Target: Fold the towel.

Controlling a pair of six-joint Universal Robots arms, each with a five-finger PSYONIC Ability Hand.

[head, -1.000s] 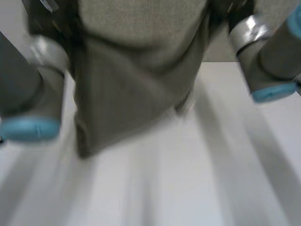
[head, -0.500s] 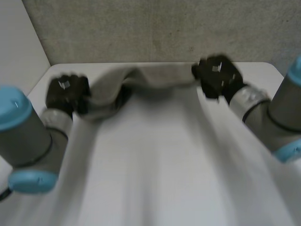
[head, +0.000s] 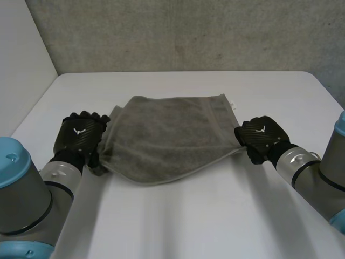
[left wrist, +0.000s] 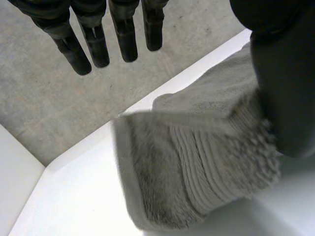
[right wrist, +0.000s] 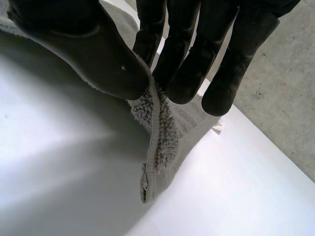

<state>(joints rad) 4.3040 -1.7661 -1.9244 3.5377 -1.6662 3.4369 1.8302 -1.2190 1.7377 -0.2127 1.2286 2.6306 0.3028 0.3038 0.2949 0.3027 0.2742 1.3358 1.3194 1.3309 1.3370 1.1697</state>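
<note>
Grey terry towel spread out mid-frame on white table, left hand at left corner, fingers straight and clear, right hand pinching right corner.

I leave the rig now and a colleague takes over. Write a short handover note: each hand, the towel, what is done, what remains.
Left hand: open, fingers straight, thumb against the towel at its near left corner.
Right hand: shut on the towel, pinching the near right corner between thumb and fingers.
Towel: spread on the white table, small label at its far right corner.
Done: towel laid out.
Left: the fold itself; the left hand probably needs a grip first.
</note>
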